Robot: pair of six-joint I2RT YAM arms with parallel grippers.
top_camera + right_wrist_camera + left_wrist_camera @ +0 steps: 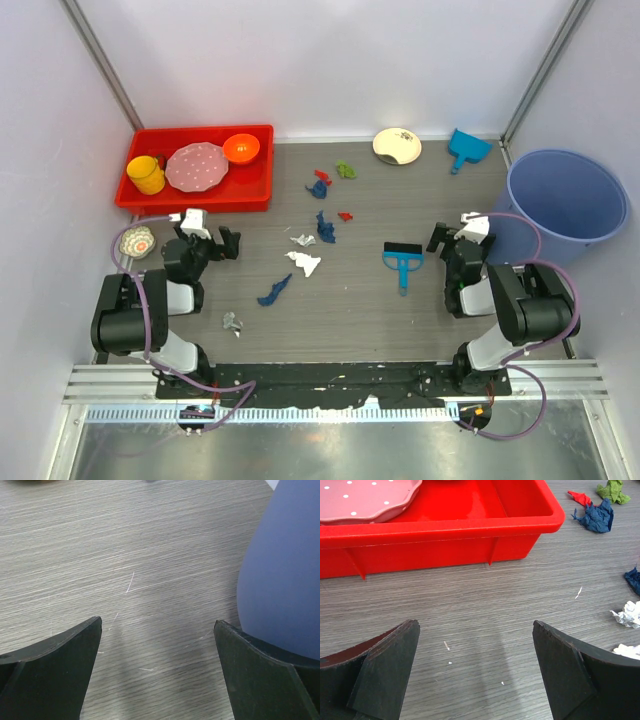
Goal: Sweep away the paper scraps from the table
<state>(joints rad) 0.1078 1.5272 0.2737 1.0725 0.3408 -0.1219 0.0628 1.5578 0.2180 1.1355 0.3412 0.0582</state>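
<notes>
Several small paper scraps lie on the grey wood-grain table (370, 320): green (346, 170), red (322, 175), dark blue (325, 228), white (305, 263), silvery (233, 322) and another dark blue one (274, 290). My left gripper (215, 243) is open and empty, low over the table by the red tray. In the left wrist view (476, 670) bare table lies between the fingers, with dark blue (595, 517) and white (627, 615) scraps to the right. My right gripper (452, 240) is open and empty (157, 670) beside the bin.
A blue hand brush (403, 262) lies right of centre. A blue dustpan (468, 148) and a patterned dish (397, 145) sit at the back. A red tray (255, 195) holds a cup, plate and bowl. A blue bin (567, 205) stands right. A small round patterned object (137, 241) lies left.
</notes>
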